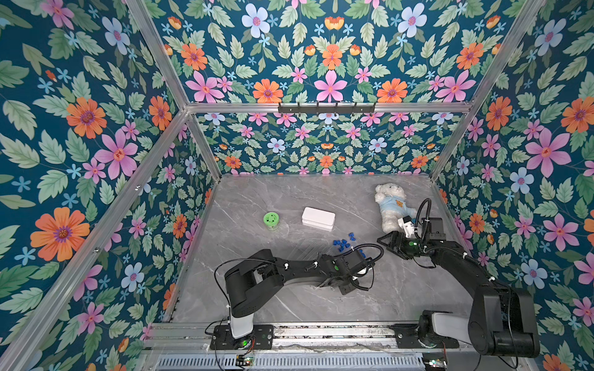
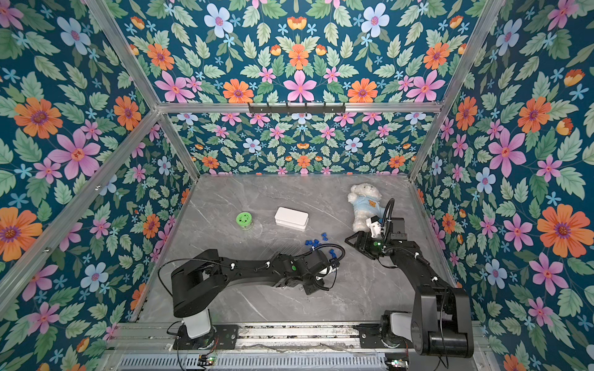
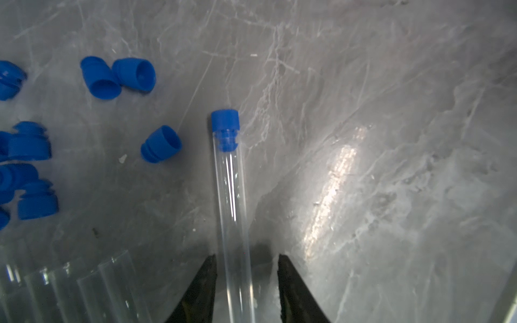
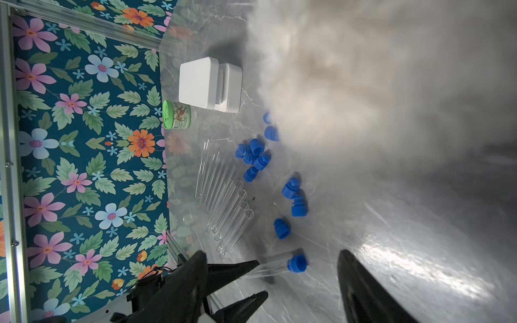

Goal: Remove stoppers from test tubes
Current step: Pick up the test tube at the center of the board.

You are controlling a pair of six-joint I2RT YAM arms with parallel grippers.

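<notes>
A clear test tube point(image 3: 233, 201) with a blue stopper point(image 3: 225, 121) in its mouth lies on the table. My left gripper point(image 3: 246, 256) is closing around its lower part. In the right wrist view the same stopper point(image 4: 296, 263) lies between the wide-apart fingers of my right gripper point(image 4: 271, 253), which is open and touches nothing. Several loose stoppers point(image 1: 342, 244) point(image 4: 253, 156) are scattered on the marble. Several empty tubes point(image 4: 223, 201) lie side by side beside them. In both top views my left gripper's fingers are hidden under its wrist.
A white box point(image 1: 318, 218) and a green-lidded jar point(image 1: 271, 220) stand behind the stoppers. A teddy bear point(image 1: 390, 205) lies at the back right, close behind my right wrist. Flowered walls close in the grey table point(image 1: 257, 192).
</notes>
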